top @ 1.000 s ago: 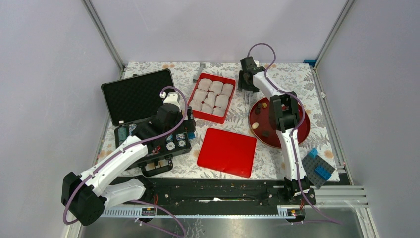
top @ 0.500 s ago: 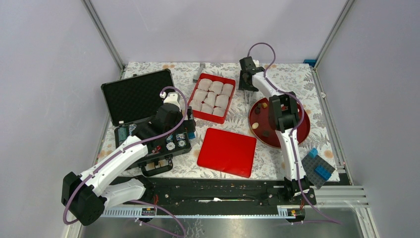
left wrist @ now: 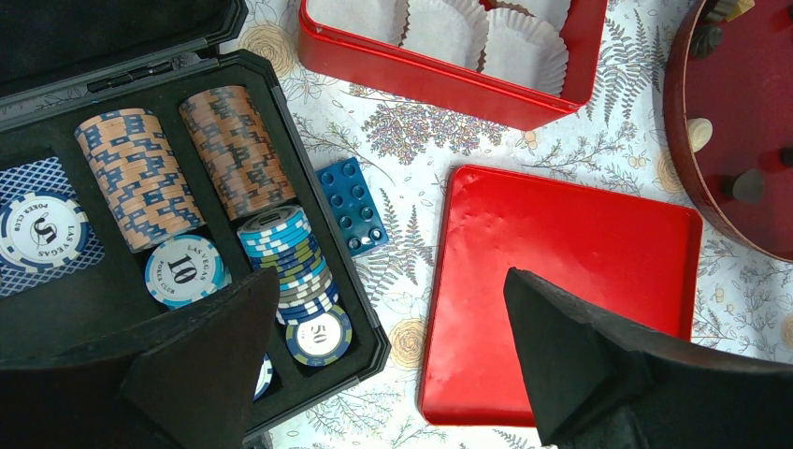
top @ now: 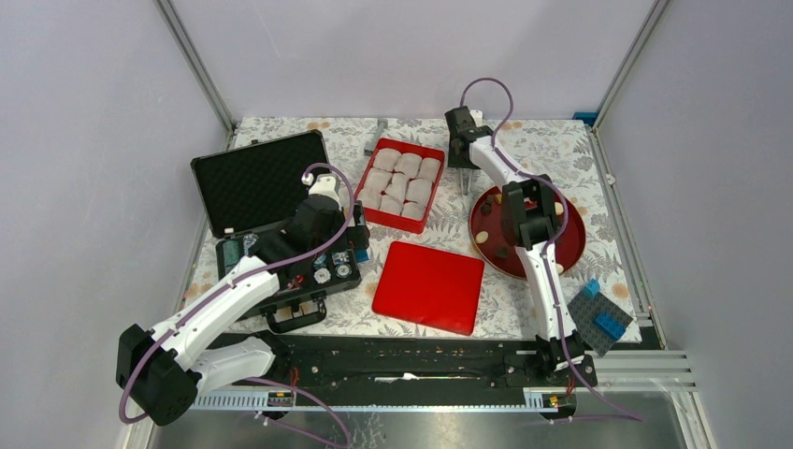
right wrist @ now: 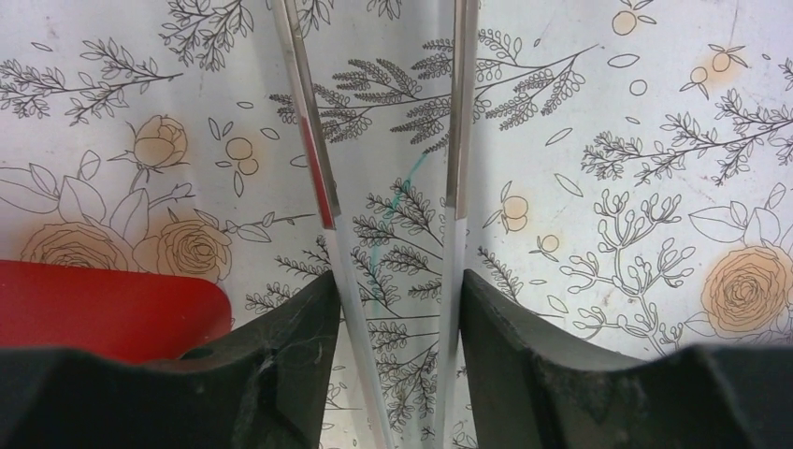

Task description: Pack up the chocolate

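Note:
The chocolate lies as a few small brown and tan lumps on a round dark red plate; some also show in the left wrist view. A red box holds white paper cups. My right gripper is shut on metal tongs, between the box and the plate's far edge; the tong arms are apart and nothing shows between them. A corner of the red box shows at left. My left gripper is open and empty above the poker case's right edge and the red lid.
An open black case of striped chips sits at left, with a small blue brick beside it. The flat red lid lies in the middle. A grey baseplate with blue bricks sits at the near right.
My right gripper, with the tongs, has barely moved. The left arm has not moved.

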Controlling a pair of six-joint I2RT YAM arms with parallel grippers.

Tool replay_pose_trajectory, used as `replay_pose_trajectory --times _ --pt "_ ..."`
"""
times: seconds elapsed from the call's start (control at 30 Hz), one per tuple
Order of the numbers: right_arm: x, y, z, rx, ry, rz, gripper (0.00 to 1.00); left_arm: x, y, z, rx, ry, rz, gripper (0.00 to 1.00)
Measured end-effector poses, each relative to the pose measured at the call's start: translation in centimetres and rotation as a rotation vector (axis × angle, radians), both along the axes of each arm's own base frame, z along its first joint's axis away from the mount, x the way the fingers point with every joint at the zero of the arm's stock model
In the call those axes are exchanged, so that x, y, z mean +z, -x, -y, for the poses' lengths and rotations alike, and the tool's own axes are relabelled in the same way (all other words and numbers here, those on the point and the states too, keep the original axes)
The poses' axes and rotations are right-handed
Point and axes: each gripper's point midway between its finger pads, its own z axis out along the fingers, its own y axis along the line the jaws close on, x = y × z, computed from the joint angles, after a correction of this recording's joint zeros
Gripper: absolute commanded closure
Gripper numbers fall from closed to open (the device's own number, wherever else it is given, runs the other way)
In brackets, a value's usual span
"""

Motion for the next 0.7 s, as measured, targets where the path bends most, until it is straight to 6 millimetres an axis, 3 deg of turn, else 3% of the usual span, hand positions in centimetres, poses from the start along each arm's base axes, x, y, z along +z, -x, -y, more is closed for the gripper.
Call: replay_pose_trajectory --times 0.17,0.37,0.7 --pt "0.0 -0.1 0.0 0.005 0.012 0.003 0.71 0.0 0.0 0.0 0.000 0.000 0.000 0.01" --pt "0.2 -0.1 0.1 0.009 0.023 0.001 0.88 0.0 0.0 0.0 0.000 0.000 0.000 0.01" --pt "1.3 1.1 -0.4 0.060 0.000 -0.037 0.93 0.5 0.1 -0.1 0.000 0.010 0.014 0.01"
